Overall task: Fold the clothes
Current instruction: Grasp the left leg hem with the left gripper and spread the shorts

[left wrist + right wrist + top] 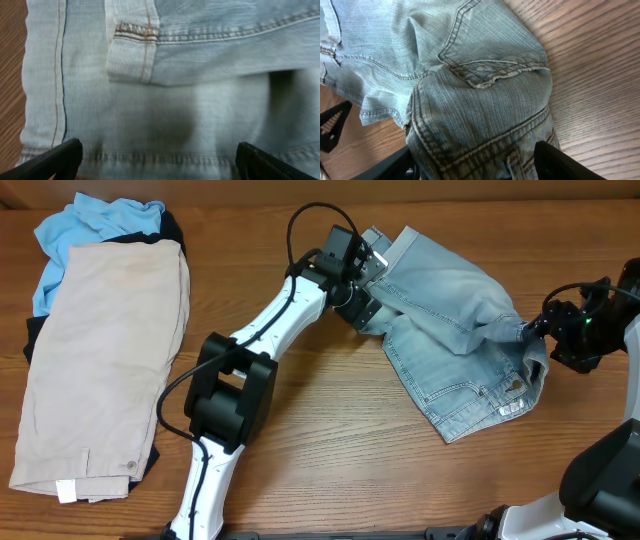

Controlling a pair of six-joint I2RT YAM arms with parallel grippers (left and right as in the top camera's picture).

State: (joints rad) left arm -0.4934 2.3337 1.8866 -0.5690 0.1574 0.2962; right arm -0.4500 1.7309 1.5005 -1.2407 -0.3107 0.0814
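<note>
Denim shorts [470,100] fill my right wrist view, bunched up between the right tool's [475,150] spread fingers; can't tell if it's clamping them. Left tool [159,150] gapes wide over flat denim near a leg hem, nothing pinched. Overhead: shorts lie crumpled on the wooden surface [330,440], between both tools. Well apart on the left side, beige shorts [105,360] lie over a sky-blue top [90,225] and black garment [172,228].

Crumpled denim shorts [450,320] lie between the left gripper [372,286] and right gripper [530,330], beige shorts [105,360] far left.
</note>
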